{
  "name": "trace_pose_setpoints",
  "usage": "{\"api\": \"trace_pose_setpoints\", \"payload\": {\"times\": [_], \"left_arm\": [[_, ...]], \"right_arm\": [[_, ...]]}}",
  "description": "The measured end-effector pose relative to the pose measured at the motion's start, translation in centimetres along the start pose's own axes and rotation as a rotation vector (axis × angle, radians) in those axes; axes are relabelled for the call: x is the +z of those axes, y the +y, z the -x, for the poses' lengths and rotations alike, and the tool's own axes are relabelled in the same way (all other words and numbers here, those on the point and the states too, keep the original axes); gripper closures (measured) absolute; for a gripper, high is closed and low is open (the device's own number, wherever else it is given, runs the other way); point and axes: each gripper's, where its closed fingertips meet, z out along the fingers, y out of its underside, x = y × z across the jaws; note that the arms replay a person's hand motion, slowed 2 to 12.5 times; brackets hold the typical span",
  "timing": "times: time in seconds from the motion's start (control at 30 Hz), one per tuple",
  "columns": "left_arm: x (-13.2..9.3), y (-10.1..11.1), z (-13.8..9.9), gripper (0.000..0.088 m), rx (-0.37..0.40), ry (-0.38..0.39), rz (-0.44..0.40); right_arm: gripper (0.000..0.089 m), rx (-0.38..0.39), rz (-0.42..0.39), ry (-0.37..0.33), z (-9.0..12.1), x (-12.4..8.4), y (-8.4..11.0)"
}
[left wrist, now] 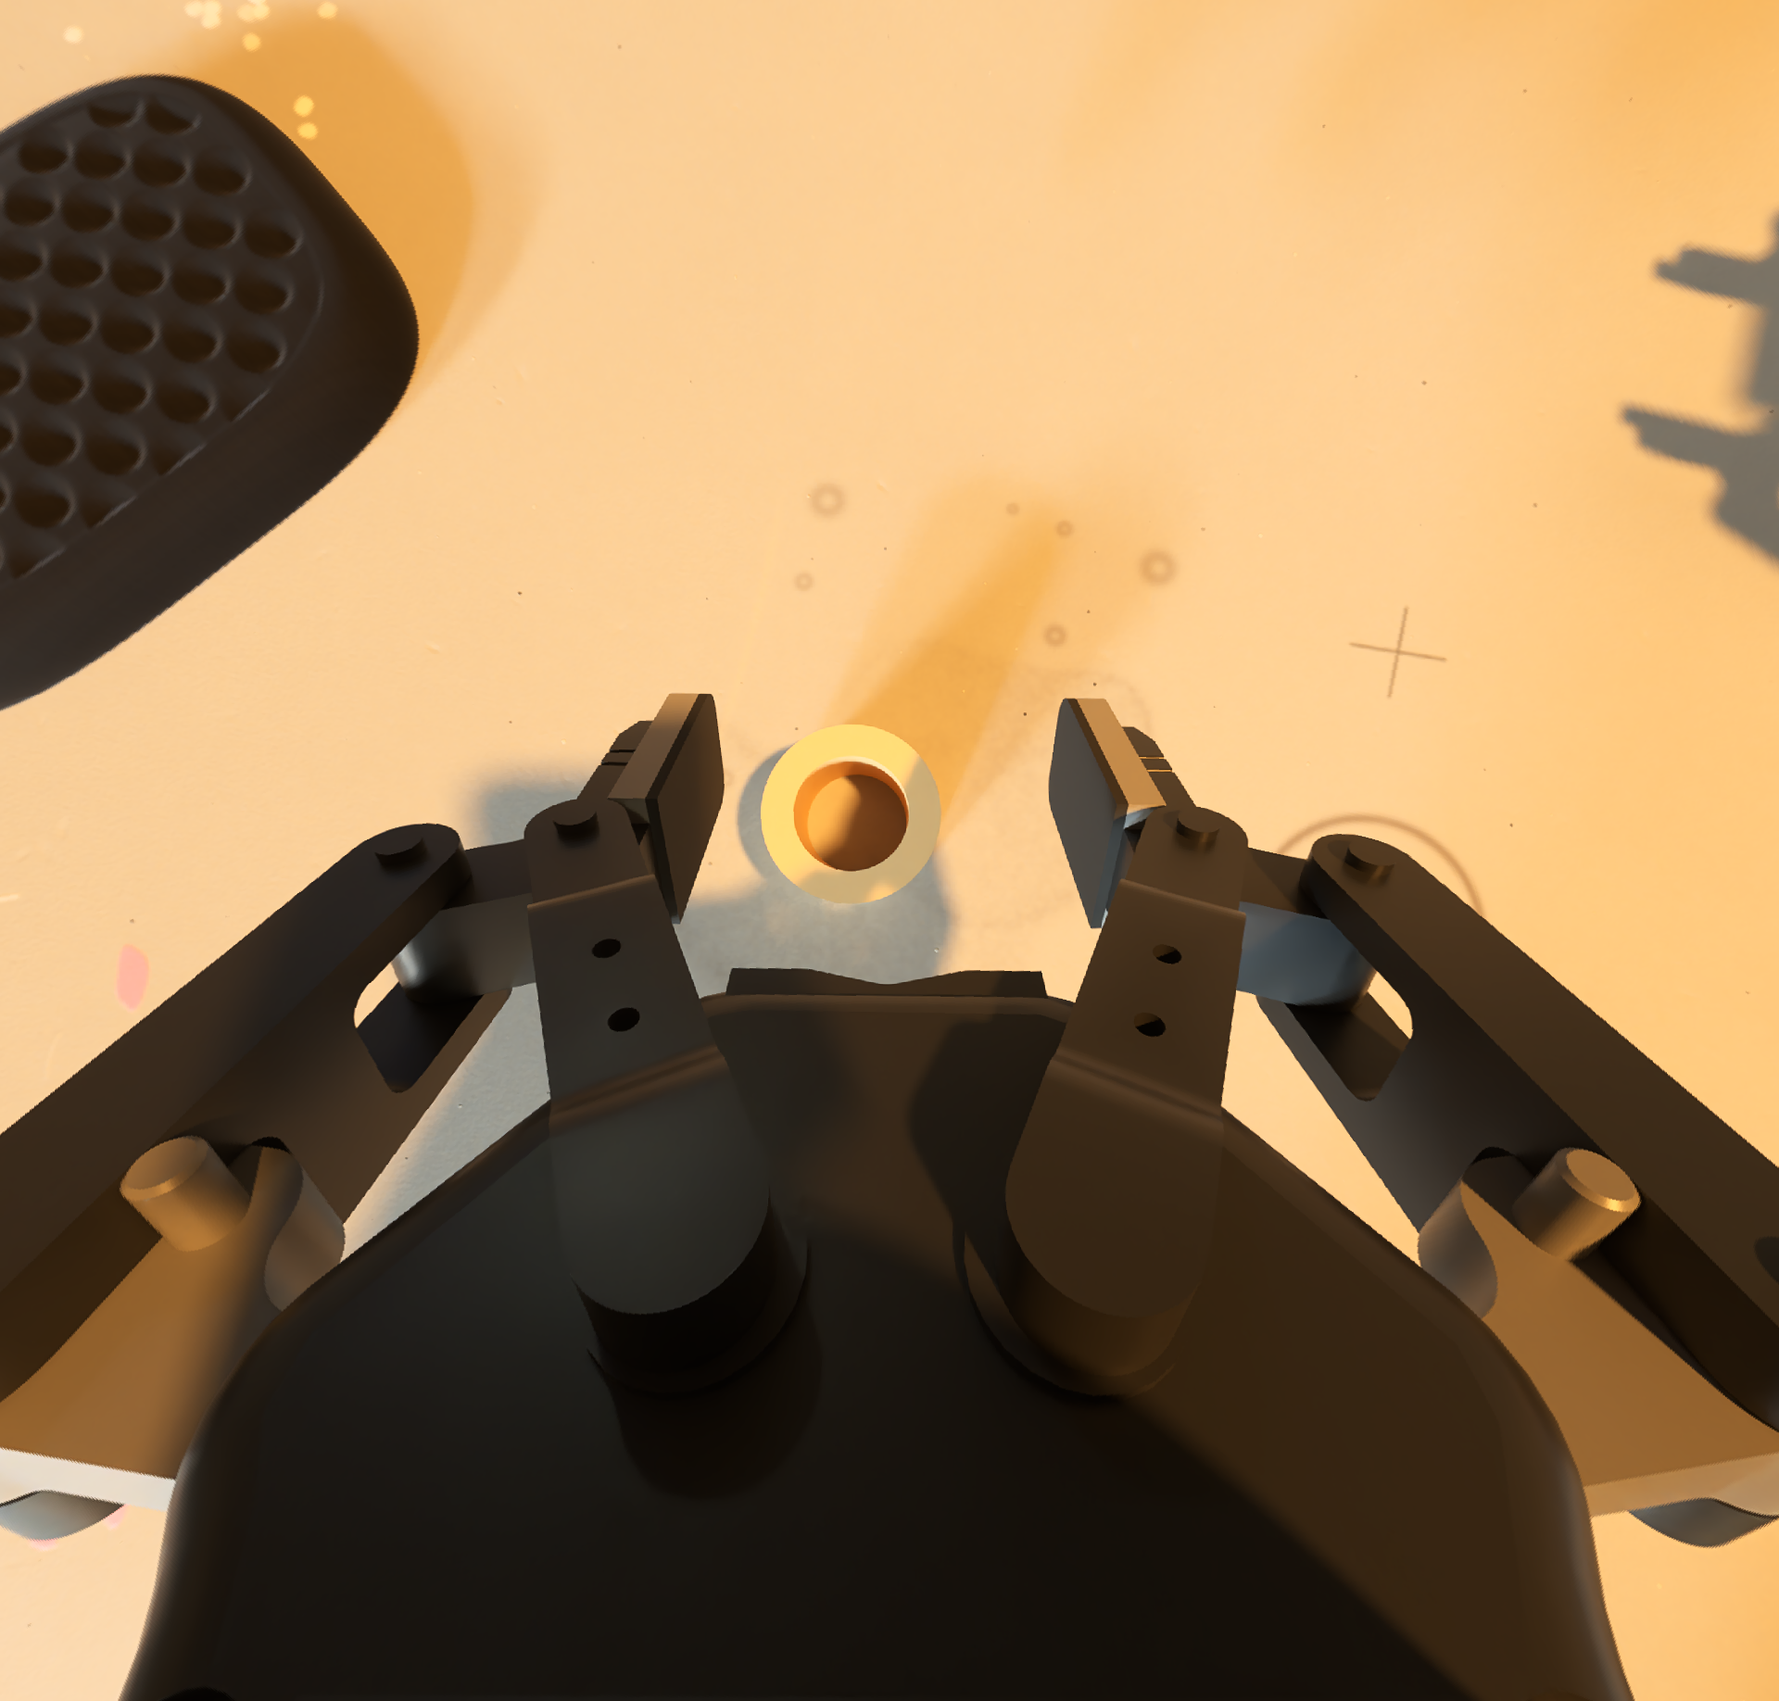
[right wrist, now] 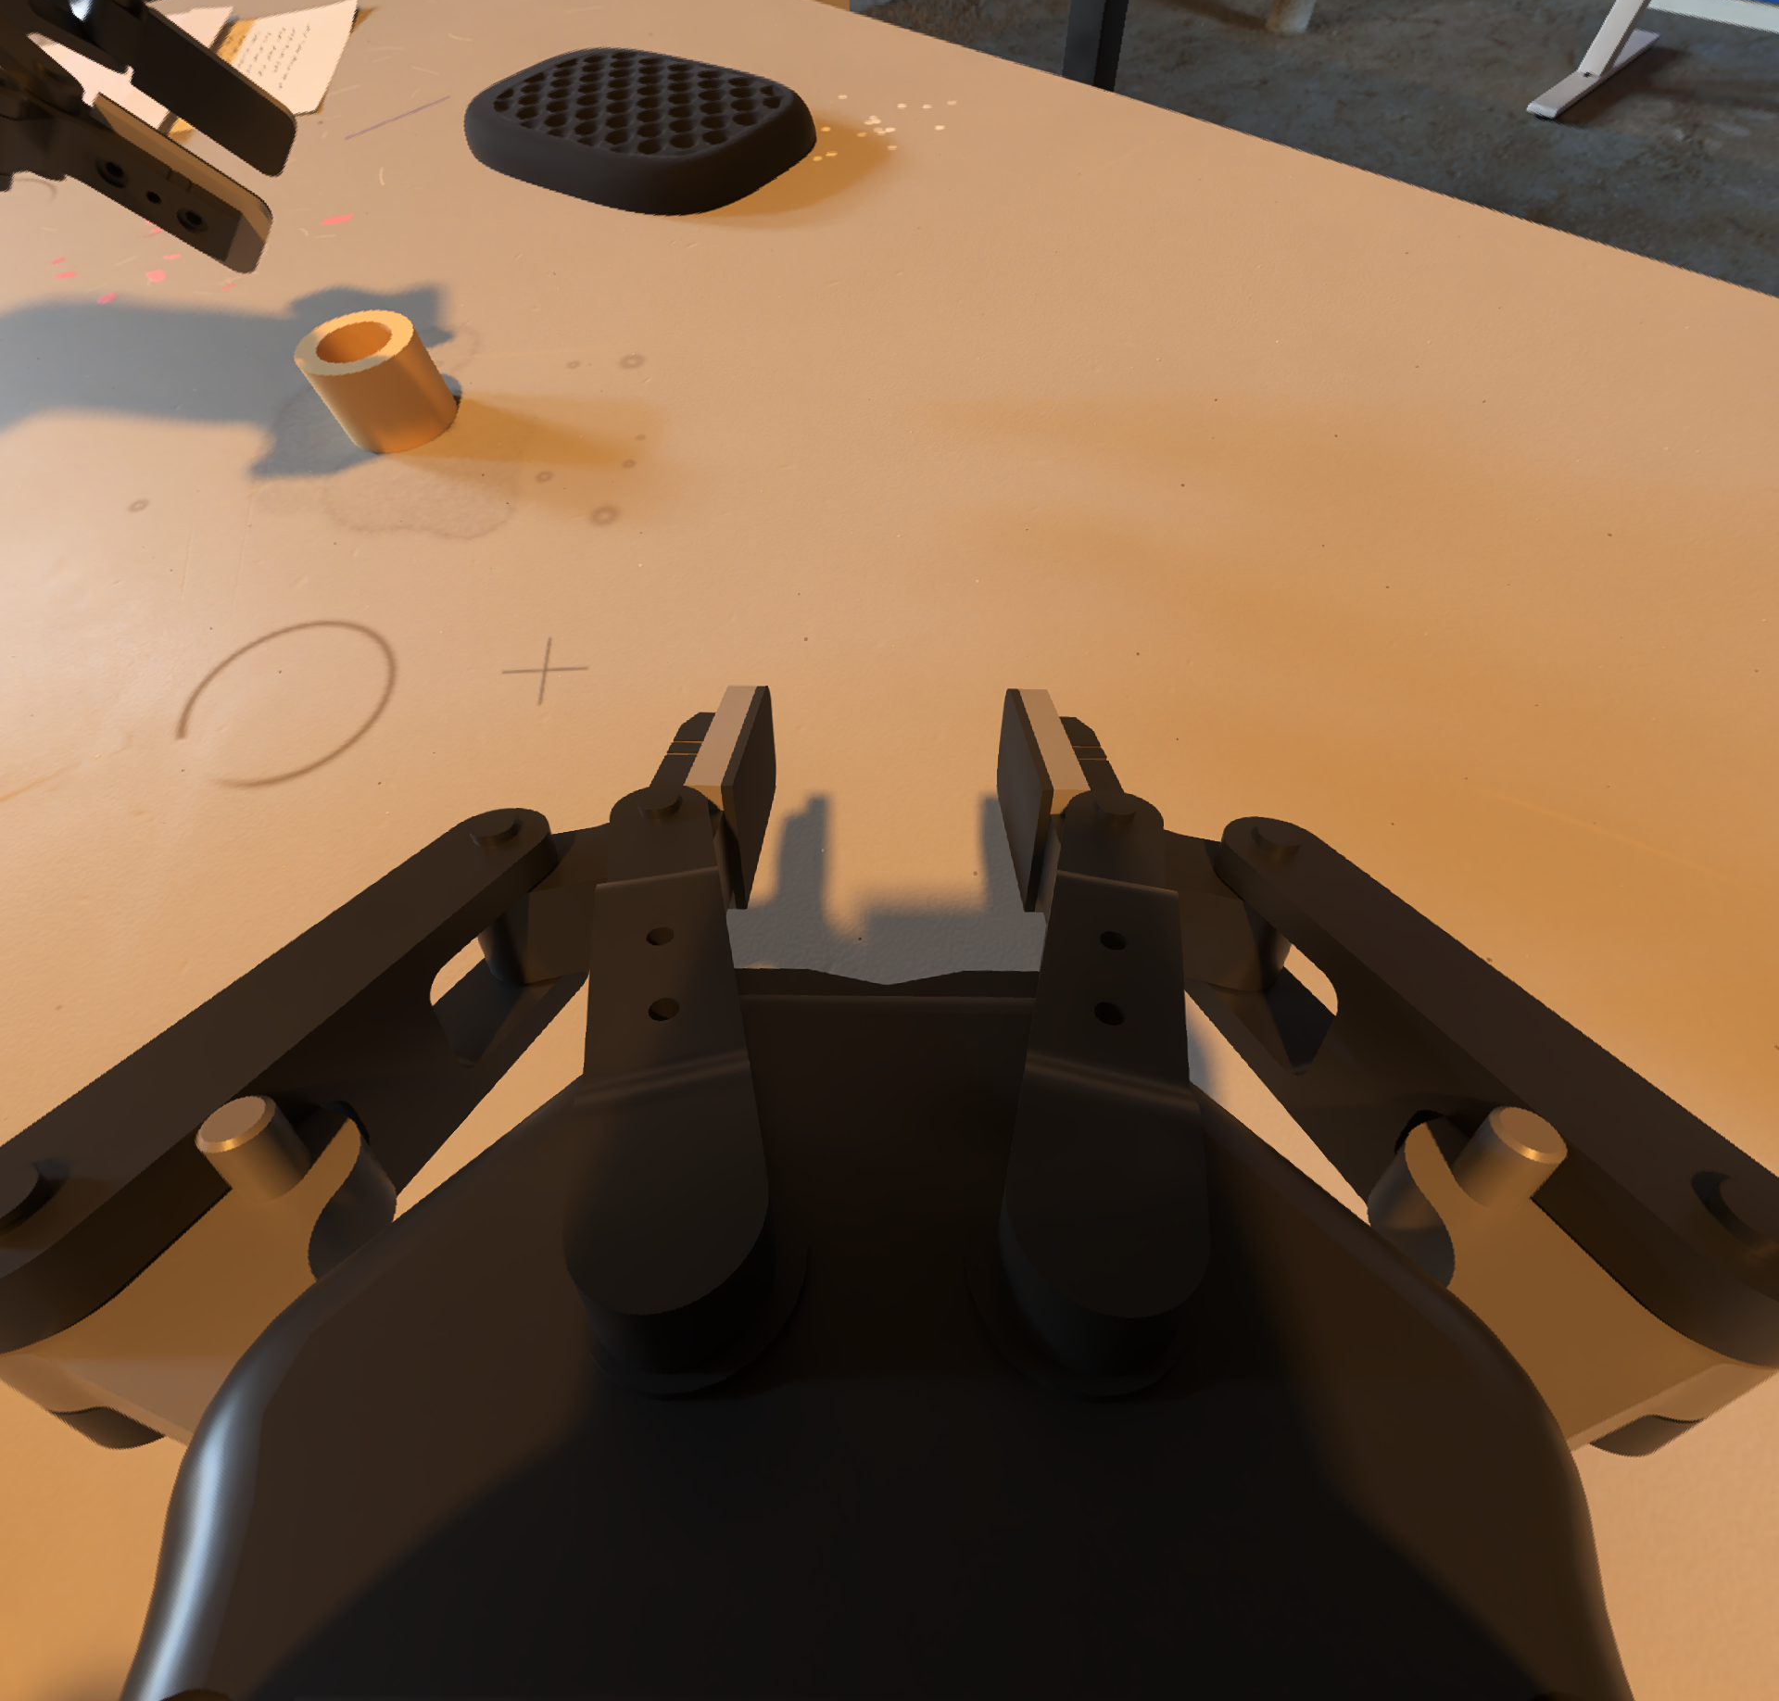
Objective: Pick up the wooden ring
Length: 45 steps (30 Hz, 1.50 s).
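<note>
Dark pincer housing fills the lower half of both wrist views.

Left wrist view, looking straight down: the left pincer (left wrist: pixel 886 788) is released, its fingers spread wide and grasping nothing. Going left to right, a black perforated pad (left wrist: pixel 144 355) lies at ten o'clock on the tan bench (left wrist: pixel 963 259). The wooden ring (left wrist: pixel 850 813) stands upright on the bench at the centre, hole facing the camera, between the two fingertips and touching neither. It sits nearer the nine o'clock finger than the three o'clock one. A thin cross mark (left wrist: pixel 1398 652) is drawn on the bench at two o'clock, and an arm's shadow falls at the three o'clock edge.

Right wrist view, looking across the bench: the right pincer (right wrist: pixel 886 779) is also released, jaws apart over bare bench, well apart from the ring. Left to right, the left pincer (right wrist: pixel 183 172) hangs at eleven o'clock, above the ring (right wrist: pixel 377 384) and not touching it. A drawn circle (right wrist: pixel 289 702) lies at nine o'clock, with the cross (right wrist: pixel 545 669) just beside it. White papers (right wrist: pixel 289 47) lie at the far eleven o'clock corner. The pad (right wrist: pixel 640 129) lies toward twelve o'clock, beyond the ring. A concrete floor (right wrist: pixel 1396 115) shows past the bench edge at one o'clock.
</note>
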Motion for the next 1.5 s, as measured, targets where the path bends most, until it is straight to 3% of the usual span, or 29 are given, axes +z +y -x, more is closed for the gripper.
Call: {"api": "trace_pose_setpoints", "payload": {"times": [1.13, 1.5], "left_arm": [[3.6, 4.4, 1.0, 0.034, 0.018, -0.073, 0.24], [4.4, 4.9, 1.3, 0.0363, 0.047, -0.11, 0.254]], "right_arm": [[0.0473, -0.009, 0.002, -0.002, 0.3, 0.0, 0.0], [0.0474, -0.017, 0.007, 0.001, 0.4, 0.1, 0.1]]}}
